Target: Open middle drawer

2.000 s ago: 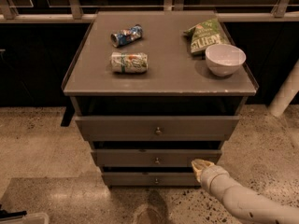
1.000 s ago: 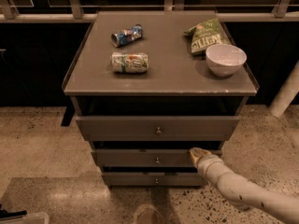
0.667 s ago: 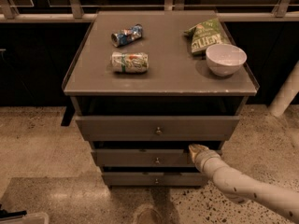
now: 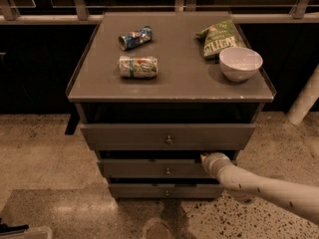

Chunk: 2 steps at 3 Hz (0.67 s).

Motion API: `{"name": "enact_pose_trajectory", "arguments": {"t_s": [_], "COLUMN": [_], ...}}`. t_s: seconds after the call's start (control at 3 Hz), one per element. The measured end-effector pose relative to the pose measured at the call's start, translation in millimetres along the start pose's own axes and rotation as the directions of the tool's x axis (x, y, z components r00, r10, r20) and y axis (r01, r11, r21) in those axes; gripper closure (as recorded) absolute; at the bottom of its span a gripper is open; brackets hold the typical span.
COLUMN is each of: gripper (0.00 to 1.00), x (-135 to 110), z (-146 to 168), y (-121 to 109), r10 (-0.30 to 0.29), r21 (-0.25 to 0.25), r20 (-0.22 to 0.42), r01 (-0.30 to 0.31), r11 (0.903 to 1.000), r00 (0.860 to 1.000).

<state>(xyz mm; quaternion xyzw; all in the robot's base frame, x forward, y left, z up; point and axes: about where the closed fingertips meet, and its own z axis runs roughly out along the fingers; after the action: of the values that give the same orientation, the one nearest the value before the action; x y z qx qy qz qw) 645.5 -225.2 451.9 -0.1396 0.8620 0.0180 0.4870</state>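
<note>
The middle drawer [image 4: 149, 169] is a grey flat front with a small round knob [image 4: 168, 172], second of three under the tabletop. It sits closed, in line with the fronts above and below. My gripper [image 4: 208, 160] comes in from the lower right on a white arm and rests at the drawer's upper right edge, to the right of the knob. It is not on the knob.
The top drawer [image 4: 124, 135] and the bottom drawer [image 4: 144, 190] have like knobs. On the grey tabletop [image 4: 184, 71] lie two crushed cans [image 4: 138, 66] [image 4: 135, 38], a green chip bag [image 4: 220, 38] and a white bowl [image 4: 240, 63]. Speckled floor lies around the cabinet.
My gripper has moved down and in toward the cabinet, to the upper right edge of the middle drawer front. The drawers have not moved.
</note>
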Motion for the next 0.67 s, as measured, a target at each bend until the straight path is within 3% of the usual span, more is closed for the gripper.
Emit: {"name": "enact_pose_trajectory", "arguments": {"t_s": [0.67], "gripper": [1.00], "x": [20], "z": [2], "y": [-3], "r10": [0.022], "r21": [0.018], "r20": [-0.050], "r01": [-0.021], "r11": [0.9996], "r00": [0.998]}}
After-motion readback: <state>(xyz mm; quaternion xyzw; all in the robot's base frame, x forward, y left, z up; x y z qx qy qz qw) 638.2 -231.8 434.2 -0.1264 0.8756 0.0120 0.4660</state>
